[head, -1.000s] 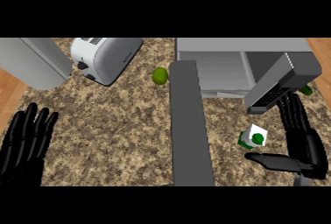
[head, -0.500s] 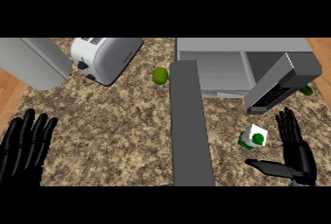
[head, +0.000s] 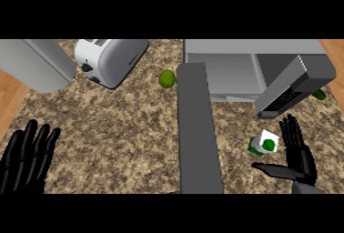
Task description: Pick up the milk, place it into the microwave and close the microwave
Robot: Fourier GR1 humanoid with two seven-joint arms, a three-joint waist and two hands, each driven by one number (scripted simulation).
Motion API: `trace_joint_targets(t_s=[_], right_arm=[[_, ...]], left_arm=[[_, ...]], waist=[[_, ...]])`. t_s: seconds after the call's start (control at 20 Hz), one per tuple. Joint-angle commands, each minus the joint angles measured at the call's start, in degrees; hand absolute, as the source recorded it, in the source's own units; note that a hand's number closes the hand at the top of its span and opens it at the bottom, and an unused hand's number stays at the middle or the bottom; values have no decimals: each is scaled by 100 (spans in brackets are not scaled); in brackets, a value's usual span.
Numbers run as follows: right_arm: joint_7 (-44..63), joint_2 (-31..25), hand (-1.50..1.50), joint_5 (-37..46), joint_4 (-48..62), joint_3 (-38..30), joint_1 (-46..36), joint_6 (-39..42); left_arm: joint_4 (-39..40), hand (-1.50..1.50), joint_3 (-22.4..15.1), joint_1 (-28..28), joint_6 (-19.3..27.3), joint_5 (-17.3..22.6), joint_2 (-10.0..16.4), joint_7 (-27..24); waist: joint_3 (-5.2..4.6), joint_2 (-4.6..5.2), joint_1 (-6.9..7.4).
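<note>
Resting at the lower left edge of the frame, the left hand (head: 27,157) shows straight, spread fingers pointing up the frame and holds nothing. Above it, in the upper left, stands a large grey block (head: 37,63). Beside that, a white toaster (head: 111,58) sits at a slant on the speckled tabletop (head: 121,118). A green fruit (head: 166,78) lies just right of the toaster, near the top of a long grey slab (head: 199,132) that runs down the middle of the frame. The microwave (head: 228,68) fills the upper right, its door (head: 295,86) swung open. Below the door, the white and green milk carton (head: 264,143) sits on the tabletop. Just to its right is the right hand (head: 300,159), released, with fingers straight and the thumb stretched leftward below the carton. Whether it touches the carton cannot be told.
</note>
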Motion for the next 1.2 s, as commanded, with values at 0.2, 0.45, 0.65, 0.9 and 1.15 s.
trace_joint_targets(t_s=[0.2, 0.45, 0.65, 0.9, 1.15], right_arm=[[-1338, -95, -150, 212, 2240, -175, -857, -206], [-1918, -608, -150, 331, 3323, -263, -1247, 182], [-2260, -333, 150, 747, 3216, 116, -1247, -154], [-2687, -406, 150, 720, 3051, 67, -1145, -58], [-2743, -250, 150, 710, 2591, 425, -916, 985]], left_arm=[[76, -150, -278, 333, 15, -313, -67, -334], [-188, -150, -173, -27, 15, -27, -19, 224], [-99, -150, -177, 202, -13, -67, -42, -40], [91, -150, -75, 204, -103, -3, 20, -187], [-112, -150, -225, 247, 60, -164, -106, -121]], waist=[[3, 8, 30], [9, 22, 40], [18, 39, 98], [11, 23, 45], [6, -10, -21]])
